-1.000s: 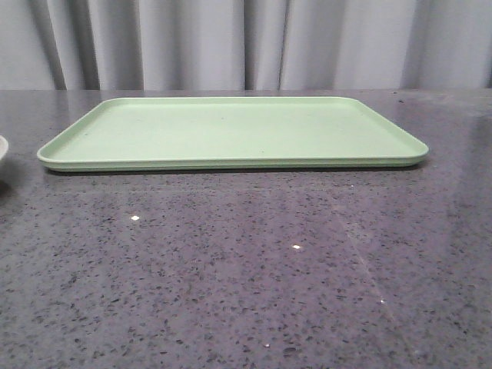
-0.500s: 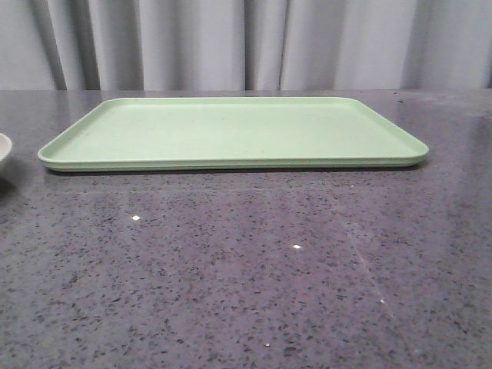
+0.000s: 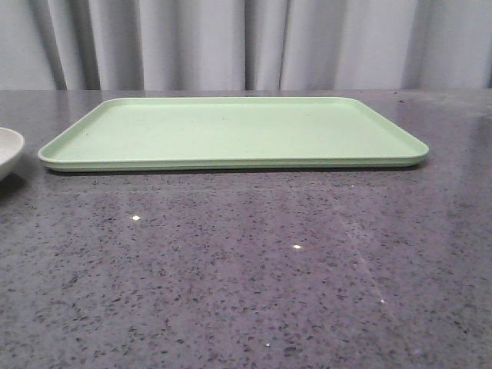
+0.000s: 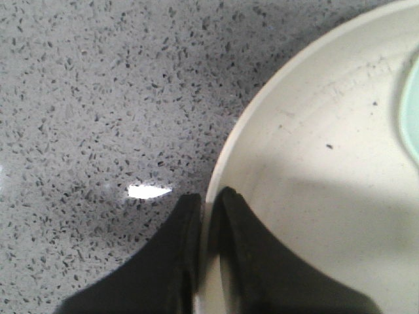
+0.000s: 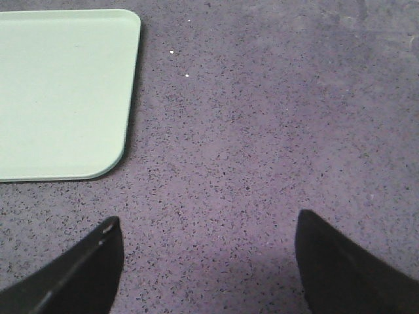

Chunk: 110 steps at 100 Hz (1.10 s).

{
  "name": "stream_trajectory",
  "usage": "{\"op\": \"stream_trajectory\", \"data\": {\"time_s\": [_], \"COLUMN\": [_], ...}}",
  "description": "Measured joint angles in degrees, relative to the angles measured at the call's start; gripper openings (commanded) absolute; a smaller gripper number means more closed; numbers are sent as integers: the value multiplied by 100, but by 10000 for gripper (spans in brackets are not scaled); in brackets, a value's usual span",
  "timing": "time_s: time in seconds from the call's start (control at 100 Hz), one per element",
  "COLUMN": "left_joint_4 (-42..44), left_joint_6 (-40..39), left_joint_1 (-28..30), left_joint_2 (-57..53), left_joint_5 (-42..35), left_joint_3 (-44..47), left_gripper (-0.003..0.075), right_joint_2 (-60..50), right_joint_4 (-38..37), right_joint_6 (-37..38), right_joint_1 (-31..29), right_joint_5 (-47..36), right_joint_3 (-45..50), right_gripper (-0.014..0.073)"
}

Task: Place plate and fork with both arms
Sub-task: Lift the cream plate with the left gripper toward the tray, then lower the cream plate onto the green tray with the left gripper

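The off-white speckled plate (image 3: 8, 150) shows only as an edge at the far left of the front view, left of the green tray. In the left wrist view the plate (image 4: 327, 196) fills one side, and my left gripper (image 4: 208, 199) is shut on its rim, one black finger inside and one outside. My right gripper (image 5: 206, 226) is open and empty over bare table, beside a corner of the tray. Neither gripper shows in the front view. The yellow fork is out of view.
A large pale green rectangular tray (image 3: 231, 131) lies across the back middle of the dark speckled table; two rounded corners show in the right wrist view (image 5: 65, 91). Grey curtains hang behind.
More of the plate has come into the front view from the left edge, moving right toward the tray.
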Motion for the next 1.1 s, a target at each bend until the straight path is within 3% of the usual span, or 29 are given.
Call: {"op": "stream_trajectory", "data": {"time_s": [0.13, 0.36, 0.62, 0.89, 1.1], "left_joint_4": [-309, -1447, -2007, -2848, -3135], "left_joint_6": [34, 763, 1020, 1342, 1366], "left_joint_1": [239, 832, 924, 786, 57], "left_joint_2": [-181, -688, -957, -962, -629], "left_joint_5": [5, 5, 73, 36, -105], "left_joint_3": [11, 33, -186, -678, -978], "left_gripper": [-20, -20, -20, -20, -21], "right_joint_2": [0, 0, 0, 0, 0], "right_joint_4": [0, 8, 12, 22, 22], "right_joint_6": [0, 0, 0, 0, 0], "right_joint_1": [0, 0, 0, 0, 0], "right_joint_5": [4, 14, 24, 35, 35], "right_joint_3": [0, -11, -11, -11, -11], "right_gripper": [549, 549, 549, 549, 549]}}
